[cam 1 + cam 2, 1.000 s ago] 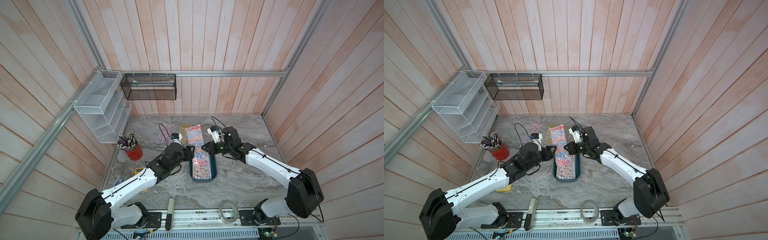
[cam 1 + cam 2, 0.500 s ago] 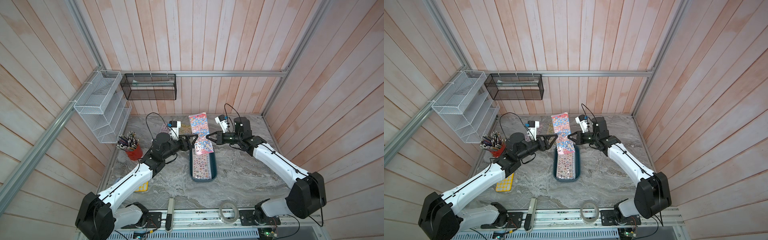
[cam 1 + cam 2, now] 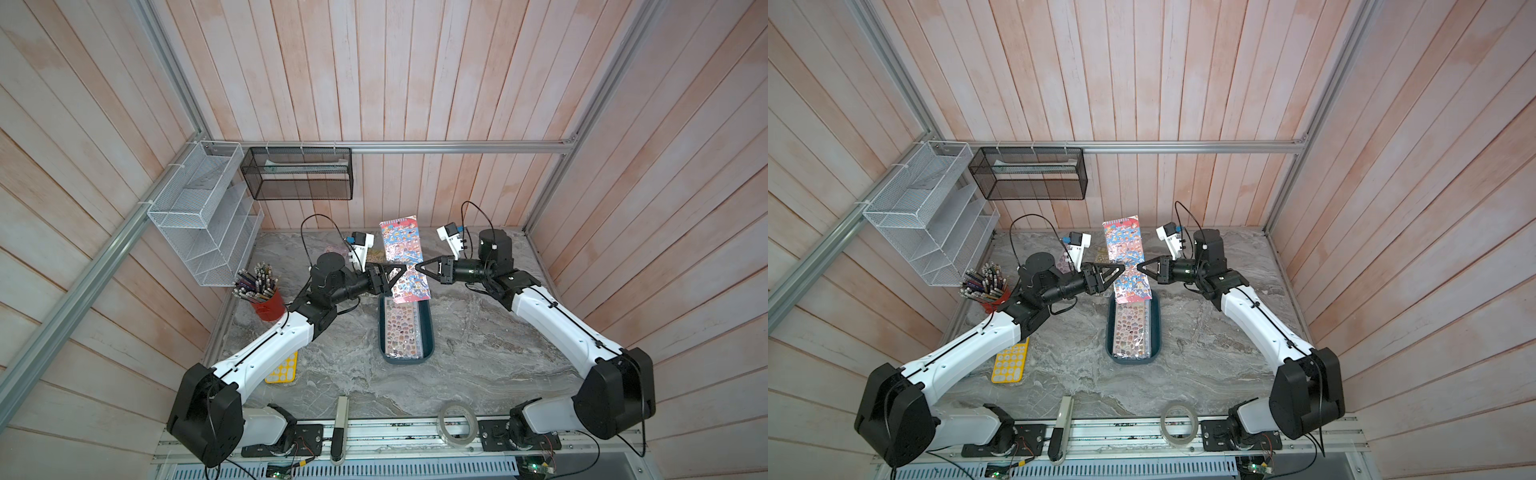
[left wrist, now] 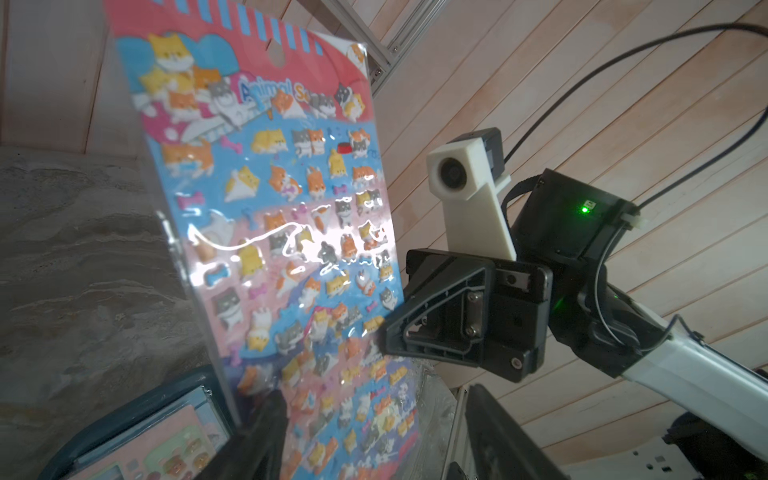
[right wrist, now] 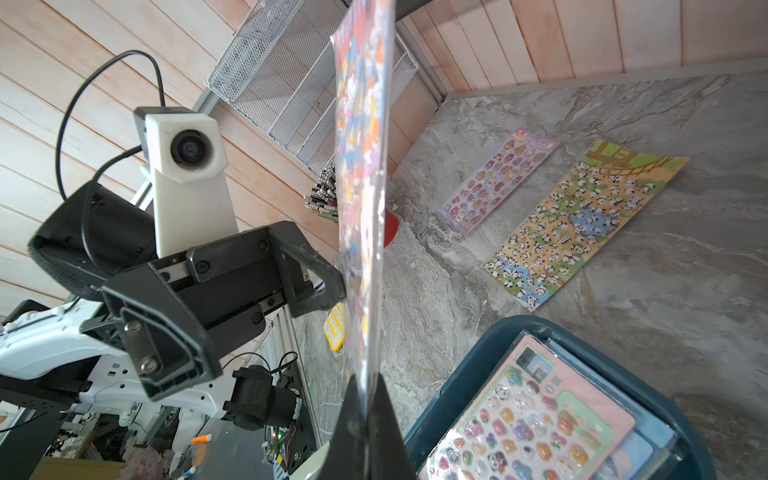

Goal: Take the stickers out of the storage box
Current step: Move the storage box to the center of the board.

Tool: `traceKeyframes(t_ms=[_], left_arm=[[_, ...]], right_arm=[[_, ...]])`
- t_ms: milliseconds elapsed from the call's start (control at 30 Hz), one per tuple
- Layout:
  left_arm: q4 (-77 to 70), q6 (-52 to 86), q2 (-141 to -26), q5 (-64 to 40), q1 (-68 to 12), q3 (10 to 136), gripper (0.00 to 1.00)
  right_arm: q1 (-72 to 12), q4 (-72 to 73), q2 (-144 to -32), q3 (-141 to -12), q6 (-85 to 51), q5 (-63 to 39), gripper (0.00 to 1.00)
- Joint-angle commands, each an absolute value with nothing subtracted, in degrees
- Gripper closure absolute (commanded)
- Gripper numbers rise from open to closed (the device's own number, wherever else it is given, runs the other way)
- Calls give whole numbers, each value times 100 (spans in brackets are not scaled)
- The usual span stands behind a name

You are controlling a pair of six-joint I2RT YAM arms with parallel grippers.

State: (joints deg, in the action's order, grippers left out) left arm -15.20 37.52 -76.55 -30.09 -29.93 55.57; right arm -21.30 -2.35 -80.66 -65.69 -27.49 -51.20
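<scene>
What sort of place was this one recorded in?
Likely a staged test booth dressed as a craft desk: plank walls on an aluminium frame, wire-mesh organisers, a pencil cup and sticker sheets on a marble-look tabletop.

Storage: one box (image 3: 428, 328), dark teal.
Held in the air: one sticker sheet (image 3: 405, 259).
Flat on the table (image 3: 478, 353): two more, a purple sheet (image 5: 500, 178) and a panda sheet (image 5: 582, 220).
Inside the box: one stack (image 3: 402, 328); the top sheet shows whole, at least two edges show under it, and the full number cannot be told.
Robot arms: two, the left arm (image 3: 270, 345) and the right arm (image 3: 557, 320).
Wire holders on the walls: two, one white rack (image 3: 199, 224) and one black basket (image 3: 297, 174).
Red cup (image 3: 268, 308): one.
Pencils (image 3: 255, 280) in it: a bundle too dense to count.
Yellow stencil (image 3: 282, 368): one.
Tape roll (image 3: 457, 419): one.
Grey bar (image 3: 340, 424) at the front edge: one.
</scene>
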Motion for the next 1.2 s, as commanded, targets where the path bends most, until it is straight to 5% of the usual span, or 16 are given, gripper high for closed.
traceKeyframes(t_ms=[0, 167, 333, 500, 733, 900, 933, 1000, 1033, 1167], left_arm=[[-1213, 3683, -7706, -2840, -2819, 5738, 28], [-1174, 3753, -7893, -3173, -2769, 5897, 31], [-1707, 4022, -8047, -3591, -2777, 5956, 48], [-1863, 4165, -8348, -3829, -2820, 6224, 100], [-1927, 4198, -8674, -3732, -2814, 6490, 100], [-1735, 4084, -9207, -3885, -2751, 6926, 100], [-1662, 4021, -9355, -3923, -2742, 7051, 95], [-1554, 3894, -9572, -3929, -2734, 7250, 63], [-1514, 3849, -9666, -3847, -2730, 7312, 55], [-1381, 3753, -9874, -3338, -2631, 7409, 45]], right_arm=[[-2068, -41, -7859, -6662, -2813, -5351, 100], [-2037, 37, -7861, -6667, -2880, -5453, 100], [-2039, 226, -7974, -6595, -3038, -5528, 100], [-2039, 280, -8051, -6565, -3079, -5486, 100], [-2039, 38, -8132, -6623, -2912, -4869, 83], [-2023, -346, -8480, -6970, -2786, -4165, 100], [-2015, -404, -8578, -7045, -2787, -4058, 100], [-1988, -495, -8780, -7182, -2771, -3937, 100], [-1957, -509, -8895, -7207, -2789, -3912, 100], [-1824, -493, -9352, -7475, -2885, -3910, 100]])
